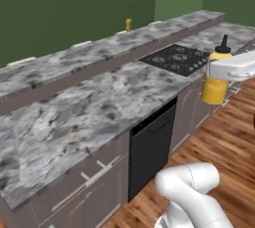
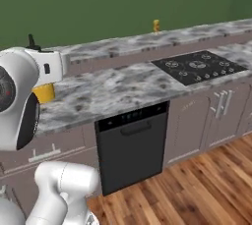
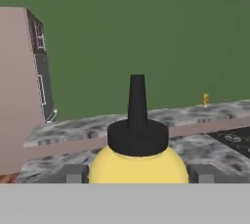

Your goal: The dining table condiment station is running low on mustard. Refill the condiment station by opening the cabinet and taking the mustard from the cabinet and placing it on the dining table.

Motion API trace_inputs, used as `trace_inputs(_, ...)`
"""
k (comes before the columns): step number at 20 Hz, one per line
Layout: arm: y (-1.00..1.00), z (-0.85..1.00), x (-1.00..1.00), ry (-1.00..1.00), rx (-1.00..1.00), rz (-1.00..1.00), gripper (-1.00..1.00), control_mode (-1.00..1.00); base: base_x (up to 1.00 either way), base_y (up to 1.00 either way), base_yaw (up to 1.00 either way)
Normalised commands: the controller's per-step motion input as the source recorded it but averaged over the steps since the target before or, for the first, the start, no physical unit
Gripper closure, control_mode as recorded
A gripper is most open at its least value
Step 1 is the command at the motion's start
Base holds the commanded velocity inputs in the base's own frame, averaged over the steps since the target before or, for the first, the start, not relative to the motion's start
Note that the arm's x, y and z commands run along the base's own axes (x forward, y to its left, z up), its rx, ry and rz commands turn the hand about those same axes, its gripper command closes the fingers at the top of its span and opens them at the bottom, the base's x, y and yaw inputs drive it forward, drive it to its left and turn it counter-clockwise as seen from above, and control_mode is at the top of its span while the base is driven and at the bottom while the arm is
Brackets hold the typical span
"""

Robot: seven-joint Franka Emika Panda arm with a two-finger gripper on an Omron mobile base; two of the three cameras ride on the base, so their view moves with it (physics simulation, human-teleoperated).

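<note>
The mustard (image 3: 138, 162) sits upright, clasped in the gripper (image 3: 138, 174), held in the air off the worktop's (image 1: 99, 102) front edge beside the cooktop (image 1: 177, 58).

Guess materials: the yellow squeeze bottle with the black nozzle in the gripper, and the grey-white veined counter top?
Yellow squeeze bottle: looks like smooth matte plastic, in flat even colour, with a darker black plastic-looking cap and nozzle; it is a render, so uncertain. It sits between the gripper fingers. Grey-white veined counter top: reads as polished marble or a stone lookalike, from its irregular veining and slight sheen.
</note>
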Motion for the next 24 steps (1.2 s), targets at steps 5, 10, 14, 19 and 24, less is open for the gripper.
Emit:
trace_inputs(5, 0.0, 0.0, 0.0, 0.0, 0.0, 0.0, 1.0, 1.0, -0.33, 1.0, 0.25)
trace_inputs(10, 0.0, 0.0, 0.0, 0.0, 0.0, 0.0, 1.0, 1.0, -0.12, 1.0, 0.22)
trace_inputs(14, 0.0, 0.0, 0.0, 0.0, 0.0, 0.0, 1.0, 1.0, 0.11, 1.0, 0.11)
trace_inputs(19, 0.0, 0.0, 0.0, 0.0, 0.0, 0.0, 1.0, 1.0, 0.21, 1.0, 0.07)
trace_inputs(24, 0.0, 0.0, 0.0, 0.0, 0.0, 0.0, 1.0, 1.0, 0.36, 1.0, 0.04)
